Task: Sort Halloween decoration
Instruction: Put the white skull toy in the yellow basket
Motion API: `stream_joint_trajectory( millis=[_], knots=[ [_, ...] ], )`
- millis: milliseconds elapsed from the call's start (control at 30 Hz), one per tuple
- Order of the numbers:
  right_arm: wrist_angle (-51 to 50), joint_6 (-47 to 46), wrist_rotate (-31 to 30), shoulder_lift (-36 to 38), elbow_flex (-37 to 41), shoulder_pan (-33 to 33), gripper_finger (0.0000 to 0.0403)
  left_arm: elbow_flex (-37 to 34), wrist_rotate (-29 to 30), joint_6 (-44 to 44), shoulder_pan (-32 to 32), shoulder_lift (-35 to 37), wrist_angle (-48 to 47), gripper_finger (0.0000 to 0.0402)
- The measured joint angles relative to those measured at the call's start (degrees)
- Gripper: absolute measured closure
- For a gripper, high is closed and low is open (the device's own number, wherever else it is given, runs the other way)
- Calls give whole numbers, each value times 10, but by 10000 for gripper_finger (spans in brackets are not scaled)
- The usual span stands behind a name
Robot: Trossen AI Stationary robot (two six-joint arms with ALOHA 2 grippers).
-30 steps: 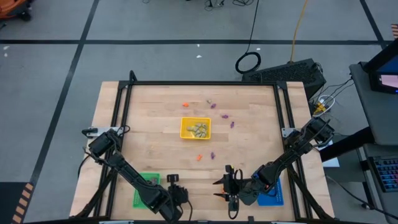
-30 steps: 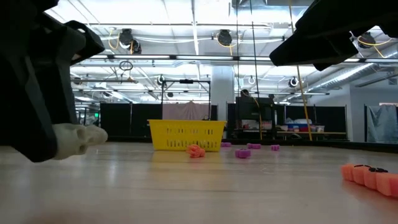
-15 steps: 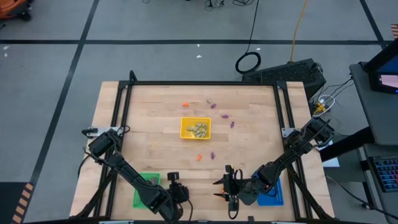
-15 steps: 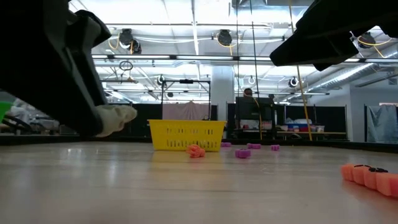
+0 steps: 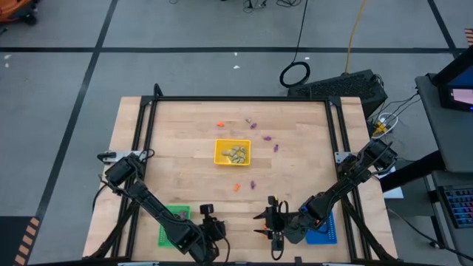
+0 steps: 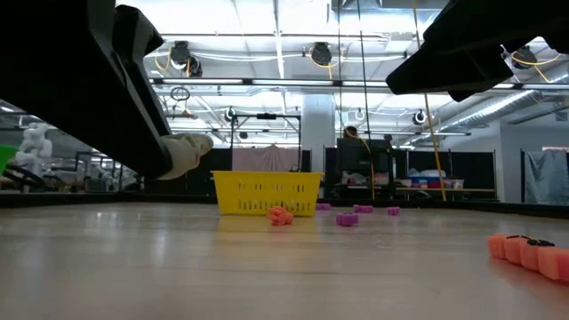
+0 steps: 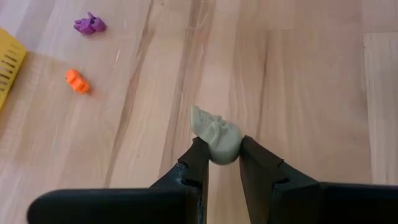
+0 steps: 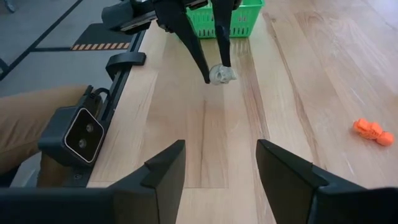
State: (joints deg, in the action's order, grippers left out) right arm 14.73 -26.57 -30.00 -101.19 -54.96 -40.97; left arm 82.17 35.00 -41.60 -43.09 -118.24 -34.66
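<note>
My left gripper [image 7: 219,147] is near the table's front edge, beside the green tray [image 5: 175,225], and is shut on a pale beige-grey skull trinket [image 7: 216,133]. The right wrist view shows the trinket [image 8: 221,74] above the wood. My right gripper [image 8: 221,174] stands open and empty by the blue tray [image 5: 323,230], pointing toward the left gripper. The yellow tray [image 5: 232,142] at mid-table holds pale trinkets. Loose orange [image 5: 236,187] and purple trinkets [image 5: 252,183] lie on the table. My left gripper pinches the skull trinket by its two sides [image 7: 229,148] between the free ends of its two fingers [image 7: 198,155]. The fingers slant down from above. The trinket is lifted clear of the table, most of it sticking out beyond the fingertips.
More orange [image 5: 220,123] and purple trinkets [image 5: 266,136] lie beyond the yellow tray toward the far edge. One orange trinket [image 8: 373,132] lies near my right gripper. A black frame [image 5: 244,100] borders the table. Bare wood lies between the two grippers.
My left gripper has turned at the wrist while rising and shifting a little. In the low view this swings the held pale trinket upward and toward the table's right. The grip stays shut on it.
</note>
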Motion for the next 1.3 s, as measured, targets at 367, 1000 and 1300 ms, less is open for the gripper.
stream_joint_trajectory(
  millis=[367,1000,1300],
  knots=[
    [117,-1,-1,-102,-11,24,217,0,4,21,0,0,38,340],
    [116,18,75,-219,-141,80,234,0,-29,65,26,0,84,340],
    [116,29,80,-219,-141,80,272,0,-46,64,26,0,85,340]
  ],
)
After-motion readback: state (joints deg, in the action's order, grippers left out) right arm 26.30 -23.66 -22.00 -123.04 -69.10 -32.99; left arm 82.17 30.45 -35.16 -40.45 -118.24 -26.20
